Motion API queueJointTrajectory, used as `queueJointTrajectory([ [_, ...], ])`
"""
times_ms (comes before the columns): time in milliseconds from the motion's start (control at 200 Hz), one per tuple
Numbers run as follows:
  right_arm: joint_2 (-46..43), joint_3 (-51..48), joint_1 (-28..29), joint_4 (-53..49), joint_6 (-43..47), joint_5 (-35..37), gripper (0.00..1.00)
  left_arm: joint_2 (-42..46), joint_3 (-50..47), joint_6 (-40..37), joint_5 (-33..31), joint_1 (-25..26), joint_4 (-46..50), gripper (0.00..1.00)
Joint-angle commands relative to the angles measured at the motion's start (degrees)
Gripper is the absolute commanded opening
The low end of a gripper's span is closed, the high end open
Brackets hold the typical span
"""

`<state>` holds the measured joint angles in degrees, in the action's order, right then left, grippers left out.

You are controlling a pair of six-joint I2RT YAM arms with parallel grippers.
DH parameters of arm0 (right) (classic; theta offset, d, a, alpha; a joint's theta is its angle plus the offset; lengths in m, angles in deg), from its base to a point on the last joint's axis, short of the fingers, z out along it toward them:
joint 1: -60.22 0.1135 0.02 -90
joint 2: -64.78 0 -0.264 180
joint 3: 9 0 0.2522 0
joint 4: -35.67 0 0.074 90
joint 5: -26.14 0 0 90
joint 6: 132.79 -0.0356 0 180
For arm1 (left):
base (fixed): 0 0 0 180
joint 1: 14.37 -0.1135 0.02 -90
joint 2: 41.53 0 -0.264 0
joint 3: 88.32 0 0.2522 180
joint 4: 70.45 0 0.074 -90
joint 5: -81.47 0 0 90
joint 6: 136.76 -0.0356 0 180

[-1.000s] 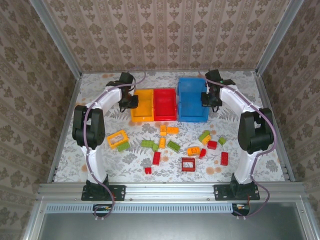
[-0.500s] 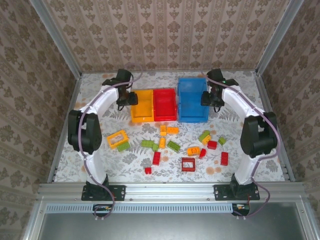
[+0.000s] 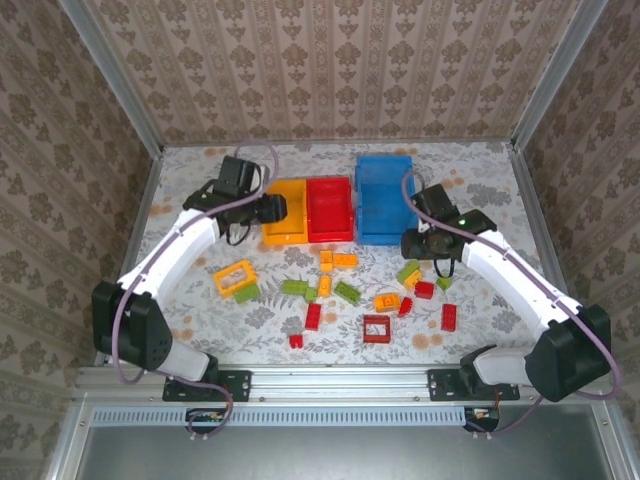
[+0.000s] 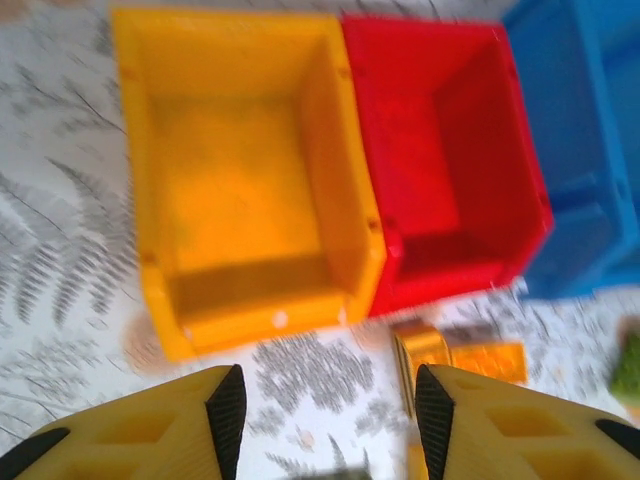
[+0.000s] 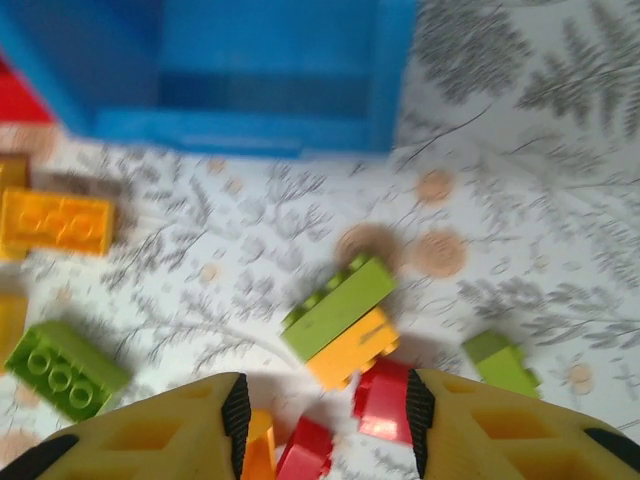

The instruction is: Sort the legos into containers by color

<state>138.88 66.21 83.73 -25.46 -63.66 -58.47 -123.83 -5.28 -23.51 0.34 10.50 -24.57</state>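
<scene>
Because sorting has barely begun, both pincers gape empty: left pincer (image 4: 330,405) facing the orange bin (image 4: 240,25), right pincer (image 5: 325,410) above loose bricks (image 5: 338,308).

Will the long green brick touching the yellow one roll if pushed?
Probably not: the green brick has flat sides, so it should slide. It looks like hard plastic, likely stiff. The yellow brick against it may move too.

Blue bin (image 4: 585,150) half out of the left wrist view (blurry, too)
</scene>
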Motion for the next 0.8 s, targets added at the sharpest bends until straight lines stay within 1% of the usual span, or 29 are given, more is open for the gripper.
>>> queueJointTrajectory([
  [0, -1.1, -3.2, 5.3, 2.1, -1.7, -3.9, 0.48, 5.7, -5.3, 1.5, 3.0, 4.0, -3.3, 0.50],
  [40, -0.6, -4.2, 7.5, 3.6, -0.7, -5.5, 0.48, 7.4, -7.4, 1.9, 3.2, 5.3, -3.8, 0.50],
  [105, 0.7, -5.3, 11.4, 4.0, 1.7, -5.1, 0.51, 10.0, -10.2, 2.1, 3.2, 7.4, -3.6, 0.49],
  [215, 2.5, -5.2, 16.6, 0.4, 4.2, -1.3, 0.58, 13.1, -13.7, 2.3, 3.5, 10.2, -2.8, 0.48],
  [285, 4.1, -5.0, 18.7, -2.3, 3.9, 0.9, 0.62, 14.5, -15.3, 2.3, 3.5, 11.2, -2.5, 0.48],
  [365, 7.4, -5.4, 19.2, -4.2, 1.7, 1.2, 0.66, 15.4, -16.2, 2.5, 3.1, 11.9, -2.2, 0.48],
  [475, 8.6, -7.3, 19.5, -1.4, -1.3, -1.2, 0.73, 15.6, -16.4, 3.0, 3.0, 12.1, -2.6, 0.48],
  [525, 9.2, -7.4, 19.4, -0.6, -1.4, -1.1, 0.78, 15.4, -16.4, 2.9, 3.2, 12.3, -2.8, 0.48],
  [570, 9.9, -7.2, 19.5, -0.2, -1.0, -0.7, 0.81, 15.2, -16.3, 2.8, 3.4, 12.4, -2.8, 0.48],
  [690, 12.7, -6.0, 19.3, -1.3, -0.1, 0.1, 0.83, 14.7, -16.2, 2.6, 3.7, 12.7, -3.0, 0.48],
  [795, 15.1, -5.4, 19.3, -1.0, -1.0, -0.8, 0.83, 14.5, -16.4, 2.6, 3.7, 12.9, -3.4, 0.48],
])
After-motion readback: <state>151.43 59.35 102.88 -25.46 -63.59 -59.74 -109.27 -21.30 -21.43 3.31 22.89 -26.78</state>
